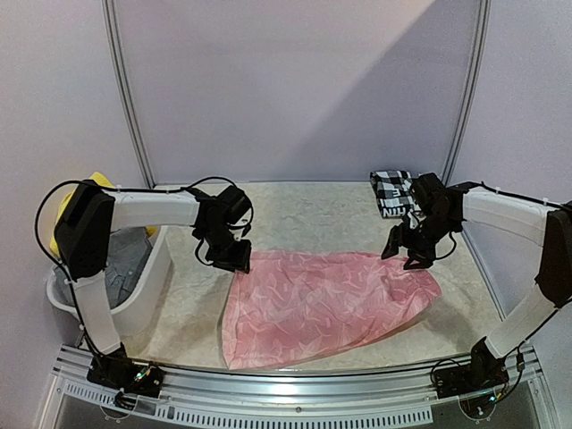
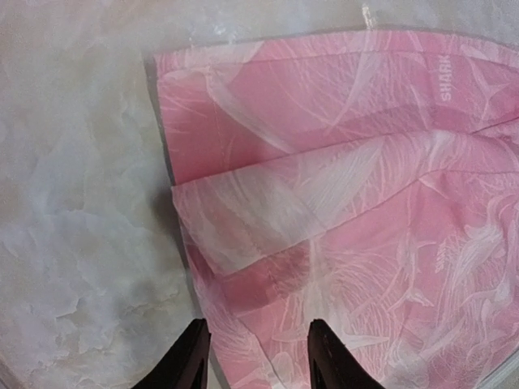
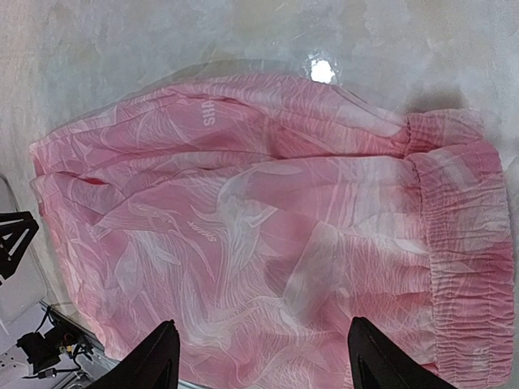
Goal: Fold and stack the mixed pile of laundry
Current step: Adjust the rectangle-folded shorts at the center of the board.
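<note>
The thin pink lettered piece [image 1: 326,304] lies spread flat on the table, its elastic waistband [image 3: 464,243] at the right end. My left gripper [image 1: 238,261] hovers over its far left corner, open, with only fabric [image 2: 340,203] below its fingertips [image 2: 191,356]. Over the far right end hangs my right gripper [image 1: 407,253], also open and wide, above the pink cloth [image 3: 243,219]. A folded black-and-white checked shirt [image 1: 391,191] rests at the back right. Grey [image 1: 130,259] and yellow [image 1: 68,213] garments sit in the basket on the left.
A white plastic basket [image 1: 154,284] stands at the table's left edge, beside the left arm. The metal rail of the near edge [image 1: 295,393] runs under both arm bases. Pale walls and upright poles close the back and sides.
</note>
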Available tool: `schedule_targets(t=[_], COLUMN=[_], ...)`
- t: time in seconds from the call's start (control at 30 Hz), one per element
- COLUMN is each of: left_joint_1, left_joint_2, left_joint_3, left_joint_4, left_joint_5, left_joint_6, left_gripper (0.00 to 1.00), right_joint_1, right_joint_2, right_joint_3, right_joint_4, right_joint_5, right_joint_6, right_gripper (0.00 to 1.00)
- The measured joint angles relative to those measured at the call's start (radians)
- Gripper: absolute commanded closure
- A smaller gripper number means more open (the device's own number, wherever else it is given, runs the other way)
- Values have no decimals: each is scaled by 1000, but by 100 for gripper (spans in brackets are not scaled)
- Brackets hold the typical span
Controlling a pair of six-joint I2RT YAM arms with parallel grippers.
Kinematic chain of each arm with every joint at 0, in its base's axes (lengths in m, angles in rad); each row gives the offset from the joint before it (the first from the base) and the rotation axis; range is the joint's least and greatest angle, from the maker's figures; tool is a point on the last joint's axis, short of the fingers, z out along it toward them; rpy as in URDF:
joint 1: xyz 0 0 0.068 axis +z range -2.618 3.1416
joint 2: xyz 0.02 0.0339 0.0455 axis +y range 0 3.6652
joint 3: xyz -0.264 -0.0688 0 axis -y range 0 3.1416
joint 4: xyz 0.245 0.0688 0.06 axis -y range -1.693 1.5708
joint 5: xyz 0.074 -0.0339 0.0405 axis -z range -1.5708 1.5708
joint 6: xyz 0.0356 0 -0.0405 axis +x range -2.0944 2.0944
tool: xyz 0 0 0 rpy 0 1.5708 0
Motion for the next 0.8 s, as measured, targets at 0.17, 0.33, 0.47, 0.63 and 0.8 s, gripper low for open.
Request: schedule_targets(t=[0.17,0.33,0.47,0.63,0.8], left_joint_1=[9,9,9,9,9], left_joint_2=[33,42,66,83,83], left_joint_3=[8,10,18,18,18], left_joint_4=[0,1,3,3,-4], left_joint_5=[28,54,67,77,58], left_joint_6=[-1,-5,-14,-29,-43], left_gripper=[61,66,66,64,60], right_joint_1=[-8,-10,-14,-15,-15], right_joint_2=[20,35,53,61,61], right_joint_3=[14,32,51,59,59], right_joint_4=[-3,-10,-17,-28,-38], right_joint_5=[0,0,0,0,0], right_joint_6=[-4,-14,-21,-27,-39], right_gripper=[28,28,28,28,28])
